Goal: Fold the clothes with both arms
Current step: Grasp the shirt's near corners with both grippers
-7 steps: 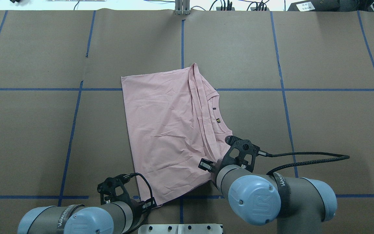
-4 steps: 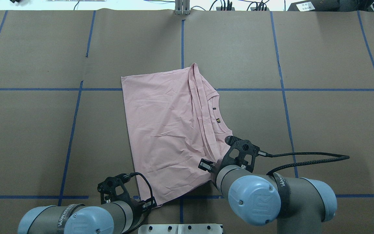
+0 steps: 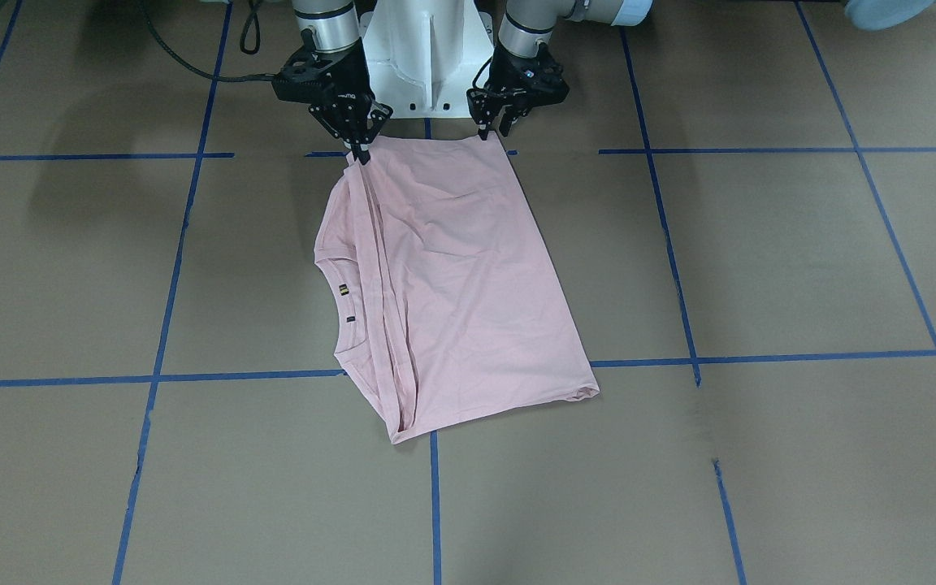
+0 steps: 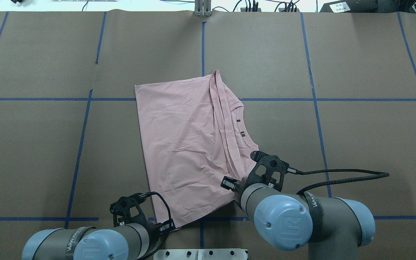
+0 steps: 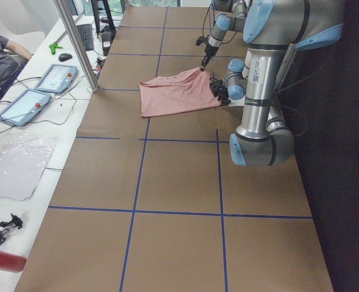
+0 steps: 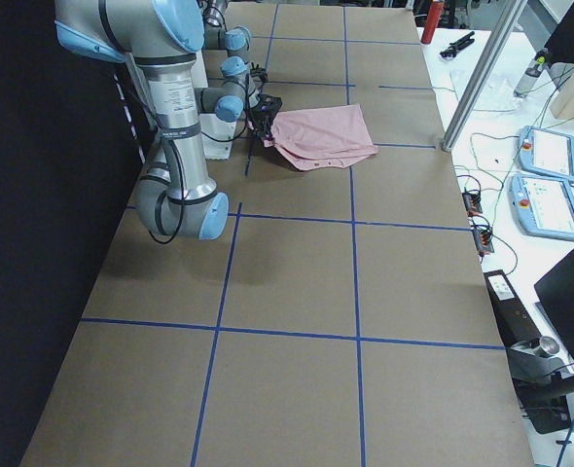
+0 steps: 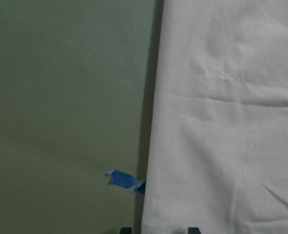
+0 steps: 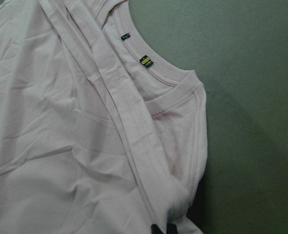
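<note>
1. The brown table (image 4: 356,144) lies wide and flat past the T-shirt (image 4: 182,144) and on both sides.
2. The white base (image 3: 427,49) stands between the left gripper (image 3: 491,130) and right gripper (image 3: 361,154), near the T-shirt's edge.
3. A black cable (image 4: 385,175) loops out beside the right arm (image 4: 287,222).
4. A metal post (image 4: 202,8) stands at the far edge.

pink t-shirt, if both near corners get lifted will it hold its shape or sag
Probably sag: the T-shirt lies flat and creased, thin cloth, so it looks floppy. It bunches into ridges where the right end effector pinches it. Likely light; a push would probably wrinkle it rather than slide it whole.
</note>
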`<state>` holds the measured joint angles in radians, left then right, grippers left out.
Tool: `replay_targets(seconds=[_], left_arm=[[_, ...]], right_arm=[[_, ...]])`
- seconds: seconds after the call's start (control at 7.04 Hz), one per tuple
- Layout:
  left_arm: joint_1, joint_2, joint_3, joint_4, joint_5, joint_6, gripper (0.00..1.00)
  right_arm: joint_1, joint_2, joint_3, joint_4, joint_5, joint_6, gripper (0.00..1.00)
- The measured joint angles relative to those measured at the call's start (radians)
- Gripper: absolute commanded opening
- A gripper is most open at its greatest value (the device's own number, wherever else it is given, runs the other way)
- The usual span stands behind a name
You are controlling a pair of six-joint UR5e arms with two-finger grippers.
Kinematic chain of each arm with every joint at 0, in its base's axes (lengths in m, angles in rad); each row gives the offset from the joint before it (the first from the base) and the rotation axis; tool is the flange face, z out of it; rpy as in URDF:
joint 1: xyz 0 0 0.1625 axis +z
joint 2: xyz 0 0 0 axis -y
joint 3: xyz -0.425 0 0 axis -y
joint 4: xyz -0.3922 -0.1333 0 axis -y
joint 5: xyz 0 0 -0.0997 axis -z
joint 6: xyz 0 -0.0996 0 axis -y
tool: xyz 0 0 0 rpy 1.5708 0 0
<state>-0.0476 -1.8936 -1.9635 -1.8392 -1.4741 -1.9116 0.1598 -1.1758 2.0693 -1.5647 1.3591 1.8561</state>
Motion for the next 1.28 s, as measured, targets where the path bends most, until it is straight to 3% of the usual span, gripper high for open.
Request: replay_targets(seconds=[0.28,0.43,0.57,0.71,0.85,1.14,1.28], left_arm=[[0.000,-0.010,0.010,0.000,0.000,0.000,0.21],[0.000,-0.012,0.012,0.000,0.000,0.000,0.21],[0.000,-0.012,0.016,0.000,0.000,0.000,0.05],[0.000,-0.012,0.020,0.000,0.000,0.000,0.00],[0.000,-0.011,0.021,0.000,0.000,0.000,0.07],[-0.002,-0.011,0.006,0.016,-0.002,0.011,0.43],[-0.003,-0.011,-0.006,0.038,-0.003,0.027,0.44]], right_arm=[[0.000,0.000,0.000,0.000,0.000,0.000,0.00],[0.000,-0.001,0.000,0.000,0.000,0.000,0.00],[0.000,-0.001,0.000,0.000,0.000,0.000,0.00],[0.000,-0.001,0.000,0.000,0.000,0.001,0.00],[0.000,-0.001,0.000,0.000,0.000,0.001,0.00],[0.000,-0.002,0.001,0.000,-0.001,0.002,0.00],[0.000,-0.002,0.000,0.000,-0.001,0.002,0.00]])
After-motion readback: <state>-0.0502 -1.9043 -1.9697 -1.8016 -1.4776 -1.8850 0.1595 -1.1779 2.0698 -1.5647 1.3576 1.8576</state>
